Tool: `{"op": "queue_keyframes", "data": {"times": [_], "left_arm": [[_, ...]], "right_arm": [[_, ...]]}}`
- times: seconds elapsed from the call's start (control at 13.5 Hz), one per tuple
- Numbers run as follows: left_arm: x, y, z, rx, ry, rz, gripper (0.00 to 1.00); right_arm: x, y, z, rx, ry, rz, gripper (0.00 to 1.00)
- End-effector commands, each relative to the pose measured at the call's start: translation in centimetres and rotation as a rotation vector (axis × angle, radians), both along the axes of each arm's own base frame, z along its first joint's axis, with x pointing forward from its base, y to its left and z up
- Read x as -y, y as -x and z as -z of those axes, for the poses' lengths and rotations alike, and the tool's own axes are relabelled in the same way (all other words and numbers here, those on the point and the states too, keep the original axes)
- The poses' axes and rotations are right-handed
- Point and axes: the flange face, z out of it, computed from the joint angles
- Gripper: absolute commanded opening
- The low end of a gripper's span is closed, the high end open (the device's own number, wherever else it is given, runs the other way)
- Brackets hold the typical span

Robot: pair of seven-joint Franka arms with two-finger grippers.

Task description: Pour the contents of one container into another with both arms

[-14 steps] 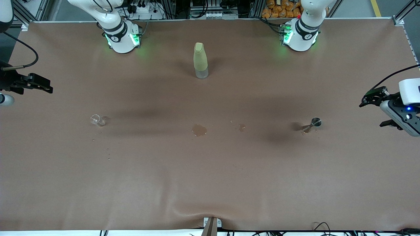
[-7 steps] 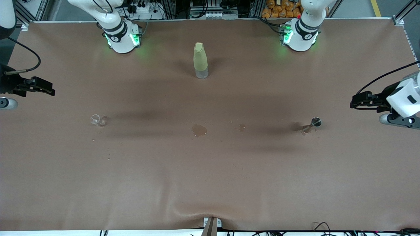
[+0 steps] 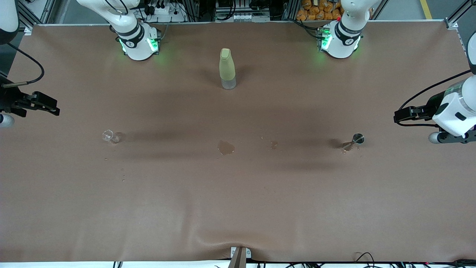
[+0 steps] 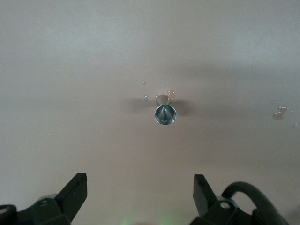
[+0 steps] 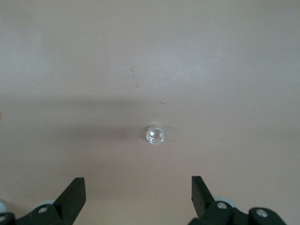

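A small clear glass (image 3: 111,136) stands on the brown table toward the right arm's end; in the right wrist view the glass (image 5: 154,135) lies ahead of the fingers. My right gripper (image 3: 55,106) (image 5: 138,190) hangs open and empty over that end of the table. A metal jigger (image 3: 357,139) (image 4: 165,114) stands toward the left arm's end, with small drops around it. My left gripper (image 3: 397,117) (image 4: 139,187) hovers open and empty, apart from the jigger. Neither gripper touches a container.
A tall pale yellow bottle (image 3: 227,69) stands upright between the two arm bases. A wet puddle (image 3: 225,147) and a smaller spill (image 3: 274,144) mark the cloth between glass and jigger. Small drops (image 3: 122,175) lie near the glass.
The left arm's wrist has turned and its gripper has shifted a little inward over the table, toward the jigger. The right gripper has barely moved. Nothing on the table has moved.
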Motion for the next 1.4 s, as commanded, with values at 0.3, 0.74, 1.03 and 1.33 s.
{"op": "queue_keyframes", "data": {"times": [0.3, 0.74, 1.03, 1.33], "left_arm": [[-0.4, -1.0, -0.1, 0.079, 0.023, -0.050, 1.00], [0.6, -1.4, 0.8, 0.062, -0.026, -0.031, 1.00], [2.1, -1.6, 1.0, 0.068, -0.070, -0.037, 1.00], [2.2, -1.1, 0.9, 0.058, -0.017, -0.128, 1.00]], "right_arm": [[1.8, 2.1, -2.8, 0.015, -0.074, -0.006, 1.00], [3.0, 3.4, -4.4, 0.073, -0.063, 0.013, 1.00], [3.0, 3.5, -3.4, 0.063, -0.056, 0.030, 1.00], [2.1, 3.2, -3.1, 0.060, -0.056, 0.104, 1.00]]}}
